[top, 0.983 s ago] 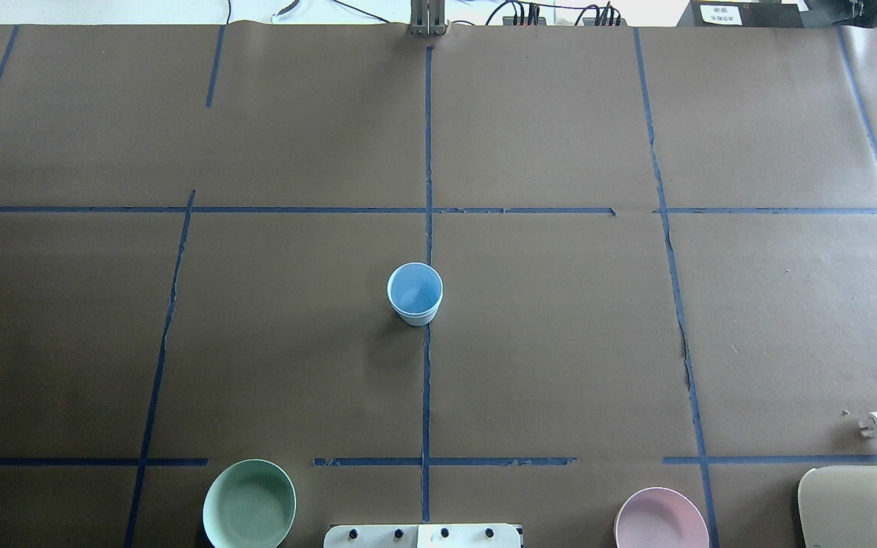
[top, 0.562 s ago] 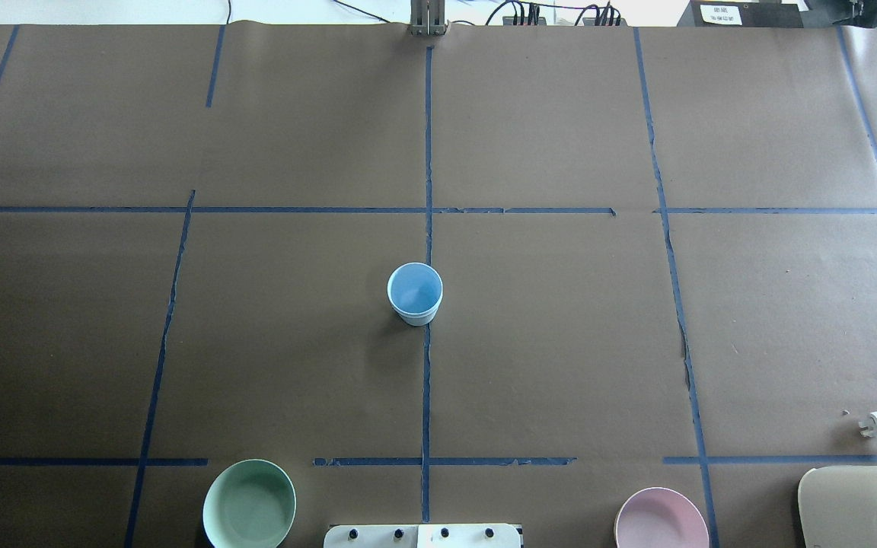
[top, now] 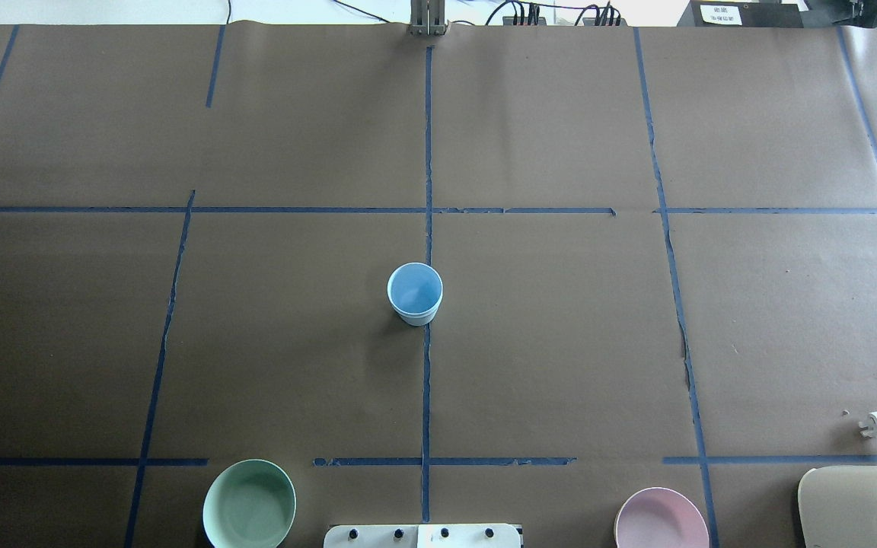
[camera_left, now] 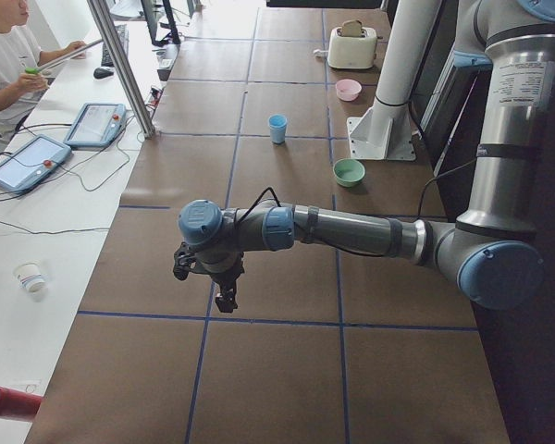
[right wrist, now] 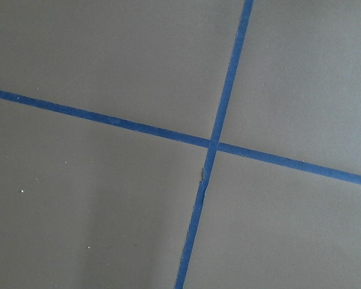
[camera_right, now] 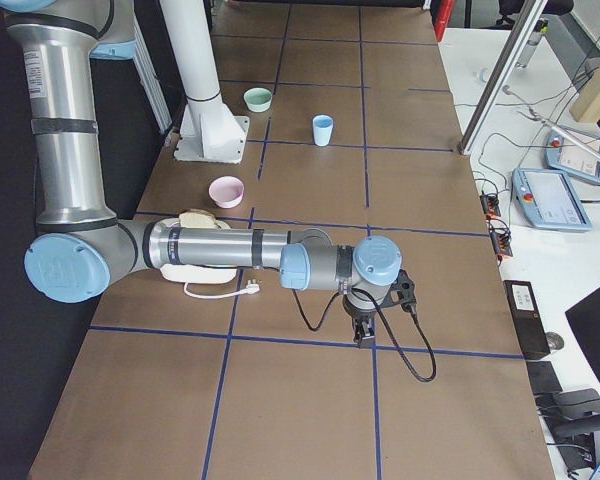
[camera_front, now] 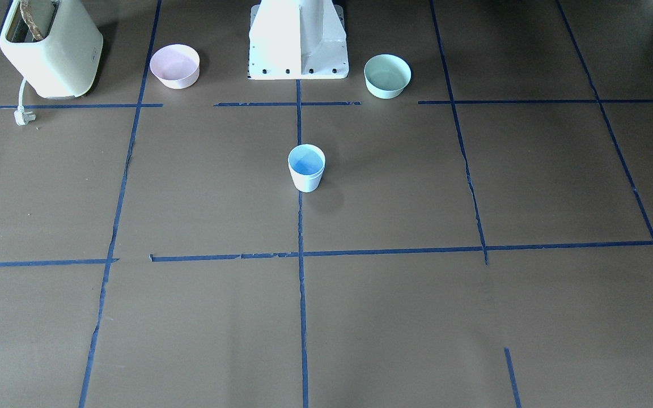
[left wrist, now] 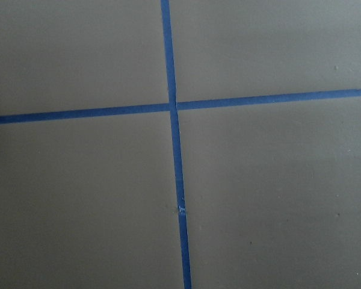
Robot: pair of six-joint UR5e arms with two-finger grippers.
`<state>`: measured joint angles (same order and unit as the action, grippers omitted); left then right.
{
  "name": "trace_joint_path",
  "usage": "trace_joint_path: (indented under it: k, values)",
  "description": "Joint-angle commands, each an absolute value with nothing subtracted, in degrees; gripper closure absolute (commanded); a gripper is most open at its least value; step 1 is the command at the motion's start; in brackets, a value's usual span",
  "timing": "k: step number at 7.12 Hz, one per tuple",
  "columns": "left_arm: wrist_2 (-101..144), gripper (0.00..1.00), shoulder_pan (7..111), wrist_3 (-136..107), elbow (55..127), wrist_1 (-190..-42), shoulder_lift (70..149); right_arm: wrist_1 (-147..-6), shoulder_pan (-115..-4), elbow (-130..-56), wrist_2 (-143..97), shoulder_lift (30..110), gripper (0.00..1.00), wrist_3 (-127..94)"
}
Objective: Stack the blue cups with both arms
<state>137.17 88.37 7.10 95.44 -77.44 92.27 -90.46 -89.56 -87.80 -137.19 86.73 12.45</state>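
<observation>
One light-blue cup shape (top: pixel 415 293) stands upright at the table's centre on the middle tape line, with a pale outer wall and a bluer inside (camera_front: pixel 306 167). No separate second blue cup shows. My left gripper (camera_left: pixel 224 300) shows only in the exterior left view. It hangs over bare paper far from the cup (camera_left: pixel 277 128), and I cannot tell if it is open or shut. My right gripper (camera_right: pixel 363 335) shows only in the exterior right view. It is also far from the cup (camera_right: pixel 322 130), and I cannot tell its state. Both wrist views show only brown paper and crossing blue tape.
A pale green bowl (top: pixel 249 504) and a pink bowl (top: pixel 661 521) sit on either side of the white pedestal (camera_front: pixel 298 39). A cream toaster (camera_front: pixel 51 48) with a loose plug (top: pixel 876 426) stands by the pink bowl. An operator sits at a side desk (camera_left: pixel 9 65).
</observation>
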Motion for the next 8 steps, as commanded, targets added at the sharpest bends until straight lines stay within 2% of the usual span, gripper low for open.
trace_joint_path:
  k: [1,4,8]
  values:
    - [137.29,0.00,88.24,6.95,98.78,-77.70,89.56,-90.53,-89.56,-87.98,-137.72,87.01,0.00,12.39]
    - [136.12,0.00,87.98,7.29,97.31,-78.74,88.51,-90.44,-89.56,-87.63,-137.28,87.80,0.00,12.48]
    - [136.32,0.00,88.07,7.12,99.49,-78.49,88.51,-89.38,-89.12,-86.58,-137.81,87.80,0.00,12.66]
